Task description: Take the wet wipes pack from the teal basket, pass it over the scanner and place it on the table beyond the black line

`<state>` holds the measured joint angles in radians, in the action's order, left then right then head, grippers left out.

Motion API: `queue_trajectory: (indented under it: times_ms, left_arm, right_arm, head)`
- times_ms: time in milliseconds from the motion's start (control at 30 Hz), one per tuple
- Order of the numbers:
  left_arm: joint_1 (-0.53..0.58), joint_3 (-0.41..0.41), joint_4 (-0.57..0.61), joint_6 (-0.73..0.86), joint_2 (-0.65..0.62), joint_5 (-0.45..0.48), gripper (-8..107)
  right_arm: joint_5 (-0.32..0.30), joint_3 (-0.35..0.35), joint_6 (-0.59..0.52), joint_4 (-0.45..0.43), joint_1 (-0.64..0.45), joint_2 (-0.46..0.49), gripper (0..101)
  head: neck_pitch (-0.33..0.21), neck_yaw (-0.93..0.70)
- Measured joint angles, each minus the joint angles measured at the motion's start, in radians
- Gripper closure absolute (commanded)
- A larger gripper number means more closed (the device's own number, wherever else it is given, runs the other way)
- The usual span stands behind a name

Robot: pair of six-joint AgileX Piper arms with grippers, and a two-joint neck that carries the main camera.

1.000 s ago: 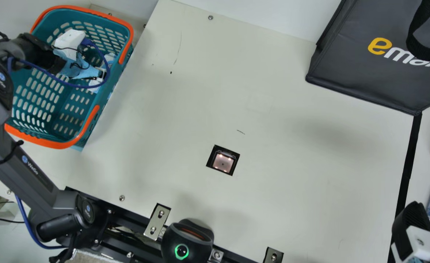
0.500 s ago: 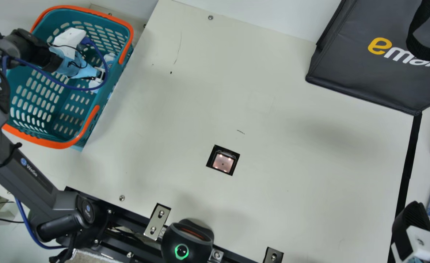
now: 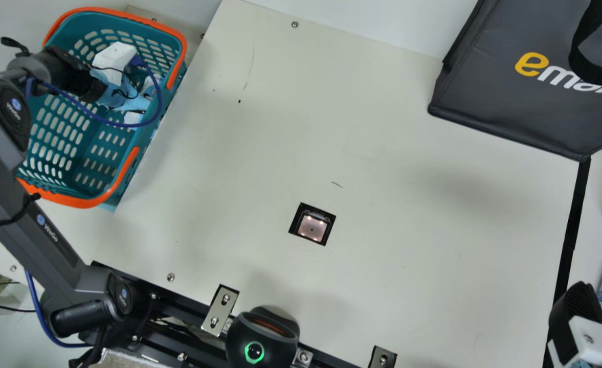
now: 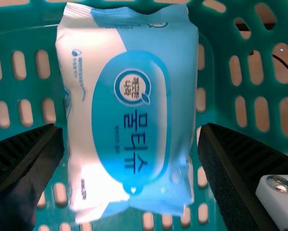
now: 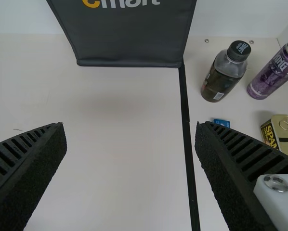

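The wet wipes pack (image 4: 132,106) is lying near an edge inside the teal basket (image 3: 127,166), the left end effector (image 3: 112,93) gaping wide at it; the right end effector (image 3: 578,309) is hanging, spread wide, by the black line (image 3: 569,240).

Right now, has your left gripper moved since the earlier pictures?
Yes: in the main view, the left gripper has shifted rightward against the teal basket, toward its right rim.

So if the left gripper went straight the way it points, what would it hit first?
Probably the wipes pack, straight ahead in the teal basket; depth is unclear, though, and the open fingers might straddle it.
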<state>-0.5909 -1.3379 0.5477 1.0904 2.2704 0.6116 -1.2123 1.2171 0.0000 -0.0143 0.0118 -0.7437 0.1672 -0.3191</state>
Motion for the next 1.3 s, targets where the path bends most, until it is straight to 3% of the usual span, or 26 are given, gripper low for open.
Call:
queue_trajectory:
  times_ms: [367,867,1300]
  left_arm:
    - [0.014,0.005,0.084,0.076,0.044,-0.088,9]
    - [0.011,0.05,0.158,0.144,0.021,-0.14,107]
    - [-0.018,0.174,0.061,0.001,-0.163,-0.137,107]
  right_arm:
    - [0.001,0.0,0.0,0.0,0.0,0.0,6]
    - [0.001,0.0,0.0,0.0,0.0,0.0,6]
    - [0.001,0.0,0.0,0.0,0.0,0.0,6]
  head:
    - [0.0,0.0]
    - [0.0,0.0]
    - [0.0,0.0]
